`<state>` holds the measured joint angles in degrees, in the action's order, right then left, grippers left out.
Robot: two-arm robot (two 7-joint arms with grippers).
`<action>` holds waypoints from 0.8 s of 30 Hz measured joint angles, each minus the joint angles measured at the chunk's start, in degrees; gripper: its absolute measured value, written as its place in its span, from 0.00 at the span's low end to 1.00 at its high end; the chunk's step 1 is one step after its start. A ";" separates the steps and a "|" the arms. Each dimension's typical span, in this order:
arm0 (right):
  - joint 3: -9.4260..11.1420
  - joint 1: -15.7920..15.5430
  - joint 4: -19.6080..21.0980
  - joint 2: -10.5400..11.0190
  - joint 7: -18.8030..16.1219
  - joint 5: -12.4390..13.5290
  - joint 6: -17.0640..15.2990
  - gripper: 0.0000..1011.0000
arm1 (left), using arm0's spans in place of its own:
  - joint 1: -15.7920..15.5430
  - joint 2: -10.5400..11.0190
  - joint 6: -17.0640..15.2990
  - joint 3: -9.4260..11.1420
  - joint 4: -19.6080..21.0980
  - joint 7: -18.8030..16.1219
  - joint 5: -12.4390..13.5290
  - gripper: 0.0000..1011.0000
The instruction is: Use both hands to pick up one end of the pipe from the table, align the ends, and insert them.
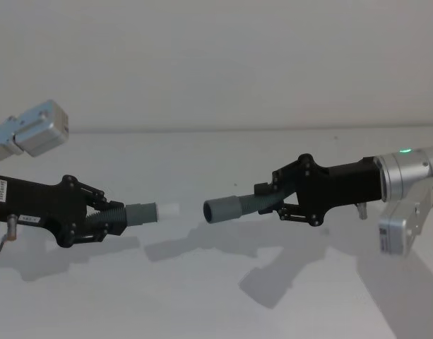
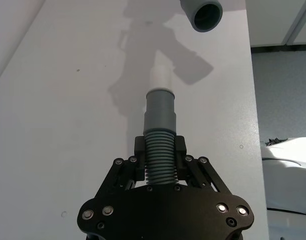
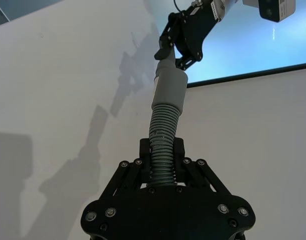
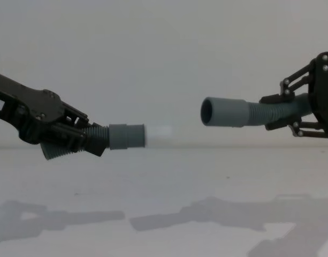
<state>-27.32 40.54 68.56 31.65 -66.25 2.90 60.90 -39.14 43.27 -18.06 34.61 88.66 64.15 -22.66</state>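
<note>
Both hose pieces are held clear of the table (image 1: 202, 304), above its middle, with their shadows falling on the surface beneath. The left gripper (image 1: 103, 215) reaches in from the table's left side. Its fingers (image 2: 139, 146) are closed on the corrugated body of the plug hose piece (image 1: 117, 214) just behind the cuff, so the white tip (image 1: 169, 210) projects free toward the centre. The right gripper (image 1: 280, 201), on a silver wrist (image 1: 407, 176) with a green light (image 1: 405, 150), comes in from the right side. Its fingers (image 3: 146, 150) are clamped on the corrugations of the socket hose piece (image 1: 257, 204), farther back from its cuff, so the hollow socket (image 4: 207, 111) faces the tip. A gap separates the ends. In the chest view the socket sits higher than the tip, so alignment appears unfinished and insertion not yet begun.
</note>
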 joint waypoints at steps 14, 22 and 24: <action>0.53 -0.82 0.38 -0.44 1.42 -2.03 -1.25 0.23 | 0.00 0.00 0.00 0.00 0.00 0.00 0.00 0.30; 0.70 -1.33 0.34 -1.14 2.62 -4.34 -1.93 0.23 | 0.00 0.00 0.00 0.00 0.00 0.00 0.00 0.30; 0.74 -1.40 0.26 -1.32 2.92 -4.88 -2.08 0.23 | 0.00 0.00 0.00 0.00 0.00 0.00 0.00 0.30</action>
<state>-26.58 39.14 68.82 30.33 -63.33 -1.98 58.82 -39.14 43.27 -18.06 34.61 88.66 64.16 -22.66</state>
